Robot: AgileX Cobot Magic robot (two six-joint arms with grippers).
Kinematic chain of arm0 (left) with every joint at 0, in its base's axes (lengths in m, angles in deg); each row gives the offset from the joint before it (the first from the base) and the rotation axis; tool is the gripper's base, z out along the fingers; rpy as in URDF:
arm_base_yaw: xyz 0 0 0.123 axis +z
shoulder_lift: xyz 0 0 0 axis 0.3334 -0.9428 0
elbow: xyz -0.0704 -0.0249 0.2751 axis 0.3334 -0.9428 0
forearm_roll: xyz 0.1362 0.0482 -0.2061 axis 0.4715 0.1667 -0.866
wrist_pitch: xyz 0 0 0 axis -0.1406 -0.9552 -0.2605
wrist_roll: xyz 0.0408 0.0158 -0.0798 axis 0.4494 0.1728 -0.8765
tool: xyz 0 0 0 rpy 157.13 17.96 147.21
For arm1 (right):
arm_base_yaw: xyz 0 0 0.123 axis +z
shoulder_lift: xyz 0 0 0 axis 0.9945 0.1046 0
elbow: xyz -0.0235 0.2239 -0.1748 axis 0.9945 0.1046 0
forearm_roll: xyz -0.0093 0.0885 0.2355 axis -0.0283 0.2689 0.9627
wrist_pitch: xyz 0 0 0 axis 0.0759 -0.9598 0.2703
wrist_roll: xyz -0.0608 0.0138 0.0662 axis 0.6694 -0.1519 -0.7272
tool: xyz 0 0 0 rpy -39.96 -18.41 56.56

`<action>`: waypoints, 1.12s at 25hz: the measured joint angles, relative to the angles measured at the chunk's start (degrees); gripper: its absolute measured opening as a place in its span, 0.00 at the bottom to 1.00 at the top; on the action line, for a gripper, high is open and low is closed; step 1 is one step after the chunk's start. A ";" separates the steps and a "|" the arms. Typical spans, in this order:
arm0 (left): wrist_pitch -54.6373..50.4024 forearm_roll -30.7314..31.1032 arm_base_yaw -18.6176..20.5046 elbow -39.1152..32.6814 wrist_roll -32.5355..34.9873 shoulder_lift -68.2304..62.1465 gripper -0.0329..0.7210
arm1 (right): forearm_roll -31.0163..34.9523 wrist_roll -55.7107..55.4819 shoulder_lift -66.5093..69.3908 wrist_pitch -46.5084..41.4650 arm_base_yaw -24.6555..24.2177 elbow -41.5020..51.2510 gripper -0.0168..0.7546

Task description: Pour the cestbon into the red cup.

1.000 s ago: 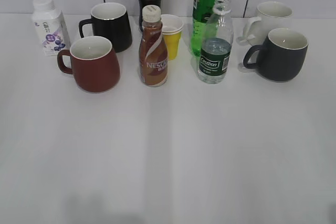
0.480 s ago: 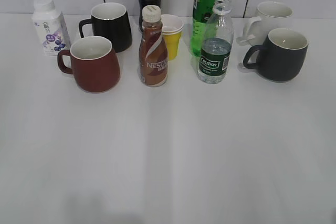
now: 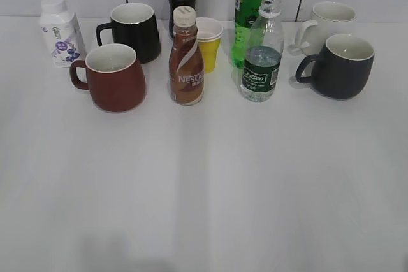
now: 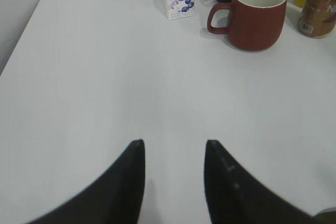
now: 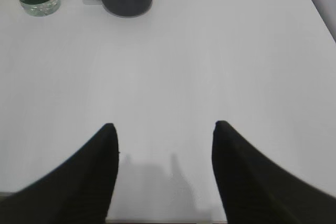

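No change over the last second: cestbon (image 3: 261,52) upright right of the Nescafe bottle (image 3: 185,58), red cup (image 3: 115,76) to its left, left gripper (image 4: 173,174) and right gripper (image 5: 164,169) both spread, empty, well back, so pouring hasn't started.

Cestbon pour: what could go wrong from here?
1. The cestbon has no cap and stands right in front of the green bottle; a sloppy grasp may tip either one or spill.
2. The Nescafe bottle stands between it and the red cup, so a low carry could knock it.
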 joint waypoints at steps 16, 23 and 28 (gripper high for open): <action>0.00 0.00 0.18 0.00 0.00 0.00 0.42 | 0.00 0.00 0.00 0.00 0.00 0.00 0.58; 0.00 0.00 0.18 0.00 0.00 0.00 0.42 | 0.00 0.00 0.00 0.00 0.00 0.00 0.58; 0.00 0.00 0.18 0.00 0.00 0.00 0.43 | 0.00 0.00 0.00 0.00 0.00 0.00 0.58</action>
